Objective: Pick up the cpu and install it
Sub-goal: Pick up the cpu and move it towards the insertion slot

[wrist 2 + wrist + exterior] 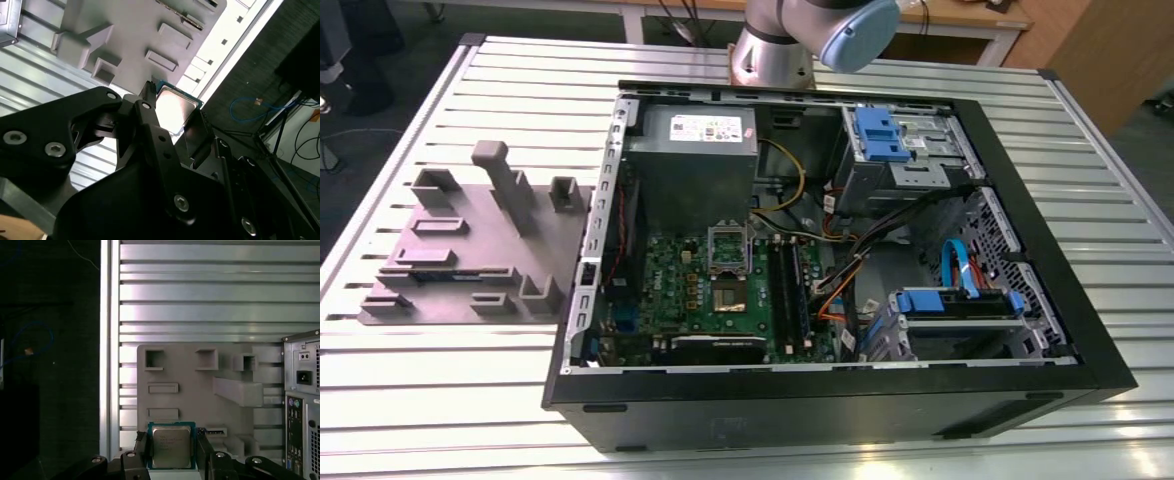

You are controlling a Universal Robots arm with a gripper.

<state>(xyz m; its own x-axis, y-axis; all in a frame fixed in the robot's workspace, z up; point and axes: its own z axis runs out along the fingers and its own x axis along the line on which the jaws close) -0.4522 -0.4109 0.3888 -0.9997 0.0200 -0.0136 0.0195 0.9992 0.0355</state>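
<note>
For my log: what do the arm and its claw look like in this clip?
The arm is a silver-grey metal tube with a pale blue cap on its joint. The claw is matte black, built of flat angular link plates fastened with silver hex screws.

Robotics lab, this one, workshop feel to it: a robot arm [774, 45] mounted at a slatted aluminium table [1081, 130], an opened computer case [854, 405] laid on it, a grey fixture block [467, 255] alongside, wooden furniture [1087, 45] behind, cables [249, 100] trailing across dark floor.
</note>
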